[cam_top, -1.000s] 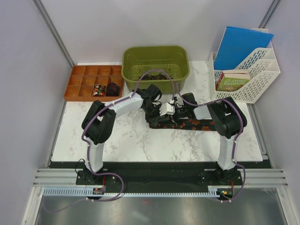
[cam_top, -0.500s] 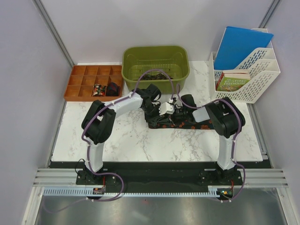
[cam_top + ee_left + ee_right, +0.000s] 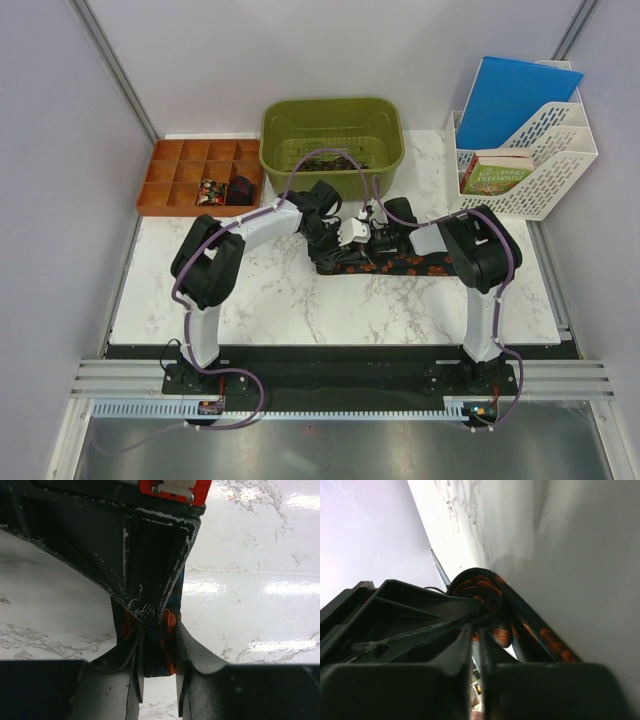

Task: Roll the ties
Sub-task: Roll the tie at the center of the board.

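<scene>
Left wrist, left hand (image 3: 159, 635) pinching tie (image 3: 163, 658)

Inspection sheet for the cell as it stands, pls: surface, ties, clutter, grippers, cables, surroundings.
Surface: white marble table, glossy.
Job's things: one tie lies mid-table, its left end coiled where both grippers meet; rolled ties sit in the orange tray; dark fabric lies in the green bin.
Clutter: white file rack holding a blue folder and a book.
Grippers: left gripper has tie fabric between its fingers, pinch unclear; right gripper has its jaws nearly together on the coil.
Cables: purple cables run along both arms, one arching over the bin.
Surroundings: grey partition walls; metal rail at the near edge.
</scene>
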Robot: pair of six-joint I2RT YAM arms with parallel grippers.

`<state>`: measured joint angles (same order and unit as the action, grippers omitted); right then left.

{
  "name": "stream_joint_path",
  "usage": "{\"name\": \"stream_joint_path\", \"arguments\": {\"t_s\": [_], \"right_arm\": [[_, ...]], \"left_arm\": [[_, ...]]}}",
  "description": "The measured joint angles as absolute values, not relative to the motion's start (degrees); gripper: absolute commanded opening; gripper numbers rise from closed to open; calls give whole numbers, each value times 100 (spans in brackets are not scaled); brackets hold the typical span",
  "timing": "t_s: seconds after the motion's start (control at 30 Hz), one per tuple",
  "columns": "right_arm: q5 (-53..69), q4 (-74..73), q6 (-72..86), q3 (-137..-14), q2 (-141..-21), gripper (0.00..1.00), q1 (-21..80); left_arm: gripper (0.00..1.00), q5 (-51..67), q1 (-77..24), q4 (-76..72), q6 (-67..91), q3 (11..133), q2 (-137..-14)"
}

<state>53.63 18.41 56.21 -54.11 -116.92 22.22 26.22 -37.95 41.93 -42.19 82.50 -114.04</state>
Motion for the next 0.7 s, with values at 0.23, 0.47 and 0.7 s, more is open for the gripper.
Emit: {"name": "stream_joint_path", "arguments": {"t_s": [0.23, 0.47, 0.7], "right_arm": [[5352, 1892, 5749, -5301, -11697, 37, 2200], [5308, 1837, 5719, -5288, -11697, 36, 2215], [5424, 1994, 5769, -5347, -11784, 2, 2241]], "left_arm": [[26, 2657, -3780, 4169, -4209, 8237, -11395], [27, 2707, -3765, 4160, -4206, 8230, -11395], [28, 2716, -3756, 4147, -4202, 8213, -11395]]}}
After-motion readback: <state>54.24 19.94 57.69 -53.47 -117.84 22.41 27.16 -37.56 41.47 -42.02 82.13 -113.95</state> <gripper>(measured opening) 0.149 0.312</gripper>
